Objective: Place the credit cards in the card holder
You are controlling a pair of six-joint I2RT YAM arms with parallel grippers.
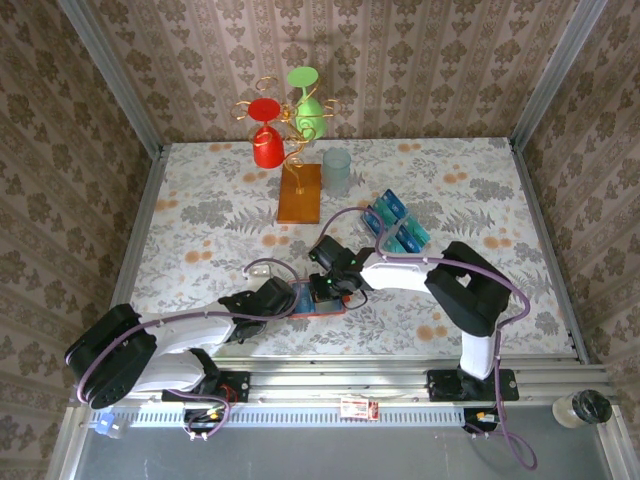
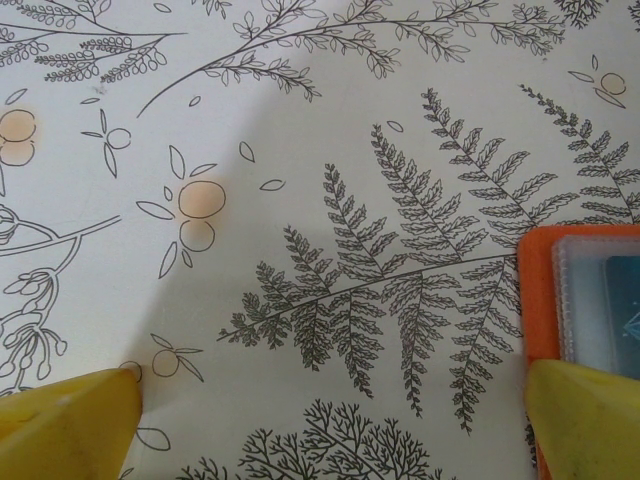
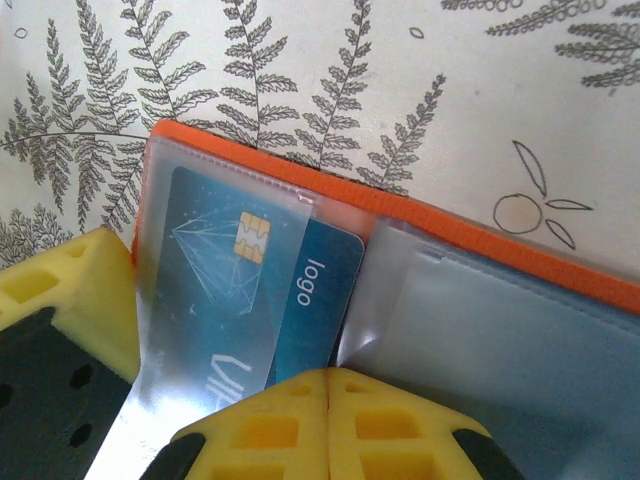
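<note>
Damask wallpaper closes in a table (image 1: 200, 220) under a floral cloth. From above, a gold wire stand (image 1: 299, 192) sits at upper centre, and the loose credit cards (image 1: 398, 226) lie right of centre. The card holder (image 1: 320, 304) lies open at lower centre, with the left gripper (image 1: 288, 298) and right gripper (image 1: 336, 287) both at it.

At the left wrist, the left gripper (image 2: 332, 374) is spread wide over fern-print cloth, grasping nothing. The card holder (image 2: 536, 290) sits at the right edge.

At the right wrist, the right gripper (image 3: 328, 386) is closed, its tips together at the lower edge of a teal card (image 3: 300, 275) that is half inside a clear sleeve of the card holder (image 3: 300, 182). We cannot tell whether the tips pinch the card.
</note>
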